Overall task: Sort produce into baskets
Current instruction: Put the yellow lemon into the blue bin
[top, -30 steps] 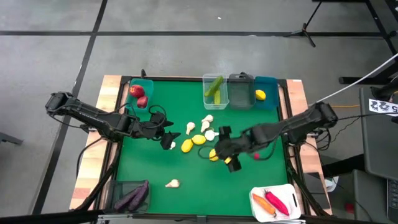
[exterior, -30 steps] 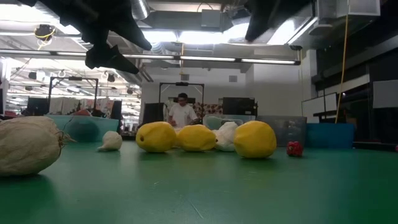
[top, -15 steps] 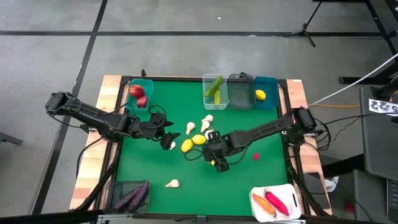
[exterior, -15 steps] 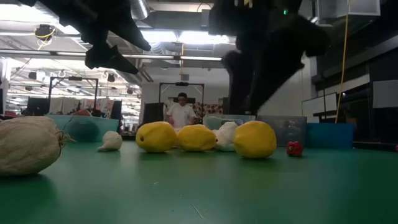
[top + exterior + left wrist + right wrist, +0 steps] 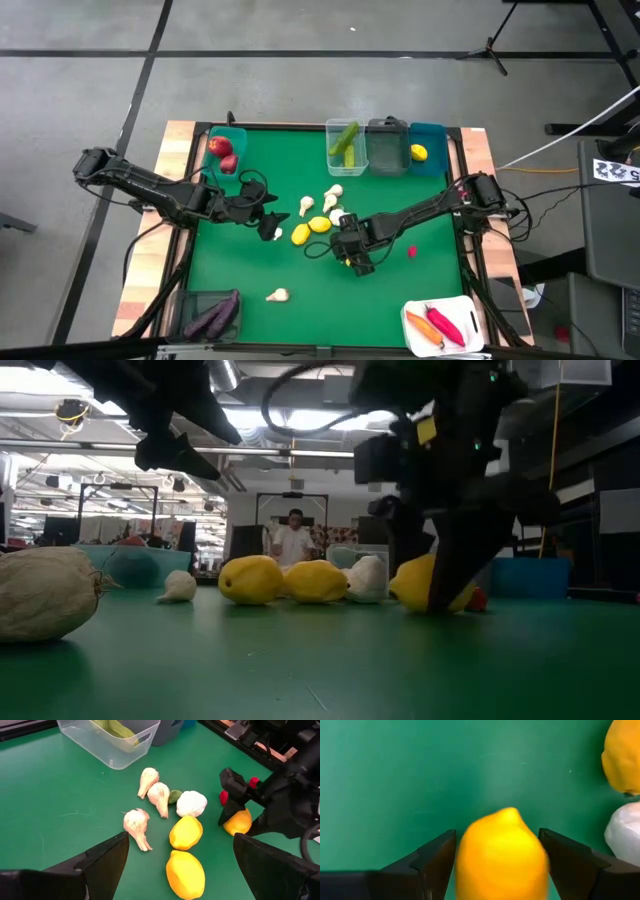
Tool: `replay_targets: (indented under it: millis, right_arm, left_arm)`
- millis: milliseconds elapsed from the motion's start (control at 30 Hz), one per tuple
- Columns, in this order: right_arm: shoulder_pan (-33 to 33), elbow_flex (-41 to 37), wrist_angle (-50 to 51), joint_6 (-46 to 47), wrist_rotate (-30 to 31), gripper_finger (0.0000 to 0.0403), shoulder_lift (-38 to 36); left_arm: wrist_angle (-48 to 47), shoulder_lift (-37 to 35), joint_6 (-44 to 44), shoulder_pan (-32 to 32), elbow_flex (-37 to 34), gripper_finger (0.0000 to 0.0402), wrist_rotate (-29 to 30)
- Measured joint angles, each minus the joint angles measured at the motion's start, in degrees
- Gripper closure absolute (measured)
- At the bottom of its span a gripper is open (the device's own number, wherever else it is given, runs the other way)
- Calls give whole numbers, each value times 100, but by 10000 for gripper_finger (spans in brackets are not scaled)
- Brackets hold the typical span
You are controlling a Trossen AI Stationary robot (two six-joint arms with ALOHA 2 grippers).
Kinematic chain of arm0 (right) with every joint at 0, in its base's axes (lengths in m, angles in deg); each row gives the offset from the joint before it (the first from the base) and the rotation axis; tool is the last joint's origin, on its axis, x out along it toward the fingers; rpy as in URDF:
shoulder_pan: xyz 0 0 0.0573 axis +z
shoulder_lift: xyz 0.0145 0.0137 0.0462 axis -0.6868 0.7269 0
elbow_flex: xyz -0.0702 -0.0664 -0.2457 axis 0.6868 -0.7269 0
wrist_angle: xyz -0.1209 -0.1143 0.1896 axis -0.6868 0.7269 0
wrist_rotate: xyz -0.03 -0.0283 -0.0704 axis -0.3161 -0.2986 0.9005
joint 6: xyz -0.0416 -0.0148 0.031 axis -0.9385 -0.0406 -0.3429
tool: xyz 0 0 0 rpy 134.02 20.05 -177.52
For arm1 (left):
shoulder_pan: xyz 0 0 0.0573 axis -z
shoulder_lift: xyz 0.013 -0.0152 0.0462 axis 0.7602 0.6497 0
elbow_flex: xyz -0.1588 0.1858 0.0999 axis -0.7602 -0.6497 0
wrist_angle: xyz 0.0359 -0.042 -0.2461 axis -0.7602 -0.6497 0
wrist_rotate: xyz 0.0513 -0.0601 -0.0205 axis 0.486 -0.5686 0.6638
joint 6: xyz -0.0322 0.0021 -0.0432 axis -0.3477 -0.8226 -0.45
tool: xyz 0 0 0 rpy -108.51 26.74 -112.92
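Since lowering, right tool [image 5: 497, 865] straddles lemon [image 5: 501, 854].

Mostly hidden behind the right gripper [image 5: 445, 575]: a lemon [image 5: 415, 585]. Cut off beside that lemon by the picture's edge: a garlic bulb [image 5: 624, 837]. Blurred behind: a person [image 5: 293, 540].

Before you lies a green surface [image 5: 300, 275] framed by pale wooden rails [image 5: 172, 180], standing on a grey concrete floor [image 5: 300, 70] crossed by dark seams. A tripod base [image 5: 495, 48] sits on that floor beyond the far right corner. Across the room, a person in a white top [image 5: 293, 541] stands under long ceiling lights [image 5: 330, 457].
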Motion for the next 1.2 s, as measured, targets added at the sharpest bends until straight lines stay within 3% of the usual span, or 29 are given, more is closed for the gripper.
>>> replay_targets:
  millis: [233,500,900,1067,1200]
  right_arm:
    - [2,-221,-309,116,142,132,-22]
    - [6,-224,-294,146,139,213,-26]
    - [-148,-253,110,201,423,206,-666]
    - [-598,-242,693,200,790,214,-1343]
    - [-1138,-242,1184,286,1129,196,-1911]
  left_arm:
    - [1,0,-48,0,0,52,6]
    - [1,0,-92,0,0,52,21]
    - [1,0,-98,0,0,52,20]
    - [1,0,-101,0,0,52,21]
    - [-1,2,-101,0,0,52,21]
